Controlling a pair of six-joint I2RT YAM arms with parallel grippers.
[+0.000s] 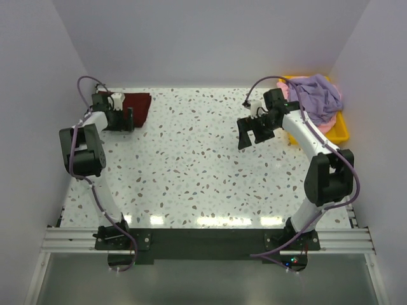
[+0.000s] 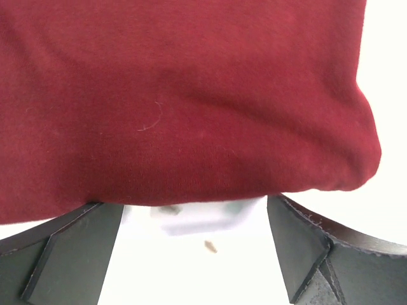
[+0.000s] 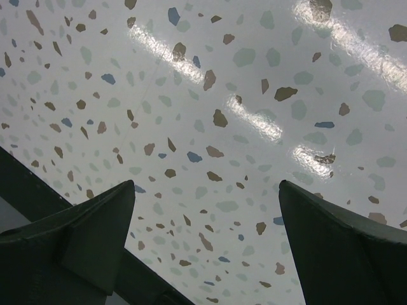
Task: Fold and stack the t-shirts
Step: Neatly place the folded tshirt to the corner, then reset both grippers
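Bright, even overhead light. Glare streaks gleam on the worktop (image 1: 191, 152) near its front edge and across the right wrist view. Left wrist view: worktop blown out white below the shirt (image 2: 178, 95); fingers (image 2: 63, 254) perhaps slightly soft.

Maroon t-shirt (image 2: 191, 95) cropped by left wrist view, pink t-shirt (image 1: 325, 126) mostly under lavender t-shirt (image 1: 316, 94)

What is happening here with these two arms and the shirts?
Two robot arms are working on folding and stacking t-shirts. The left gripper is open and holds nothing, right at the edge of the dark red shirt, which lies folded in the far left corner of the table. The right gripper hangs open and empty over bare table. The purple shirt and the pink shirt lie heaped, not yet folded, in the yellow tray at the far right.
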